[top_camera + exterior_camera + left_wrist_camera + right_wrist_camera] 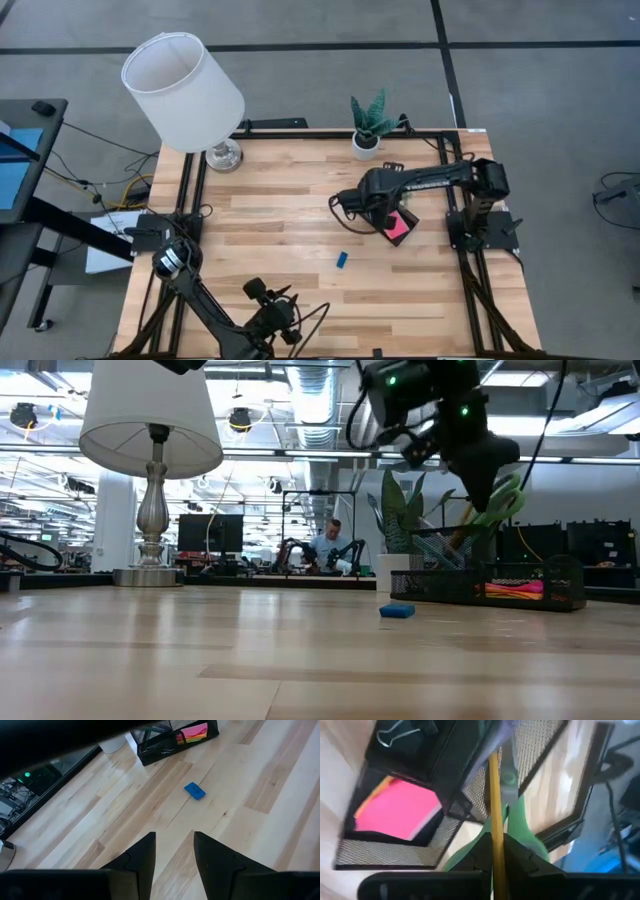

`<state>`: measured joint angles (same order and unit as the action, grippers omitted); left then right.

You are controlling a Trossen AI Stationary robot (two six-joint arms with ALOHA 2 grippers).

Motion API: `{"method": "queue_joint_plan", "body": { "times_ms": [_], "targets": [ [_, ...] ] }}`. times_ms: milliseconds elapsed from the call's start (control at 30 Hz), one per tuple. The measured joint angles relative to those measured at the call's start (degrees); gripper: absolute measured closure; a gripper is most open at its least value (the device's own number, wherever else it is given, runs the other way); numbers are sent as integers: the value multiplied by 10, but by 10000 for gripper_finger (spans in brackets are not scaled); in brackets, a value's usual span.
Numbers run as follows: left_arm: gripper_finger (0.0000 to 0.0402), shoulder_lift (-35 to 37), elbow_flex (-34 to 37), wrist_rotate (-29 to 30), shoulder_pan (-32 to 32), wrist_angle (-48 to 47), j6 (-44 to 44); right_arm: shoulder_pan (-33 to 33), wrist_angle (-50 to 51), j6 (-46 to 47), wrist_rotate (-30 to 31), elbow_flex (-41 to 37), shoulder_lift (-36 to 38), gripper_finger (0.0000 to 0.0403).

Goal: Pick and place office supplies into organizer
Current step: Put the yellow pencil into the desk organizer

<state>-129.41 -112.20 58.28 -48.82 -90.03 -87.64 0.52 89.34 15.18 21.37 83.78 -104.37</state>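
The right gripper (496,851), mid-right of the high view, pinches a yellow pencil (494,795) over the organizer (380,855); the left gripper (174,851) waits bottom-left, jaws parted.

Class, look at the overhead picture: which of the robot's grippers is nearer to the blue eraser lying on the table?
The left gripper, near the table's front edge. The right gripper is farther off, over the organizer.

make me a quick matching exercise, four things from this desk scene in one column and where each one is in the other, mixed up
Things:
1. blue eraser
2. pink sticky-note pad
3. yellow pencil
4. black binder clip

Places:
A. between the right gripper's shut jaws
B. loose on the bare table
C. in an organizer compartment, beside the pad's
D. lying flat in a front organizer compartment

Pairs: 1-B, 2-D, 3-A, 4-C
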Motion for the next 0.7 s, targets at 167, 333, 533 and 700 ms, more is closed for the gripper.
{"method": "queue_joint_plan", "body": {
  "times_ms": [167, 333, 533, 700],
  "targets": [
    [276, 0, 0, -9, -1, 0, 2, 12, 2, -133, 11, 1, -9, 381],
    [276, 0, 0, -15, -1, 0, 3, 22, -20, -187, 58, 5, -10, 377],
    [276, 0, 0, -15, -1, 0, 3, 47, -50, -187, 59, 6, -10, 339],
    [276, -1, 0, -15, -1, 0, 2, 54, -81, -187, 62, 6, -10, 292]
  ]
}}
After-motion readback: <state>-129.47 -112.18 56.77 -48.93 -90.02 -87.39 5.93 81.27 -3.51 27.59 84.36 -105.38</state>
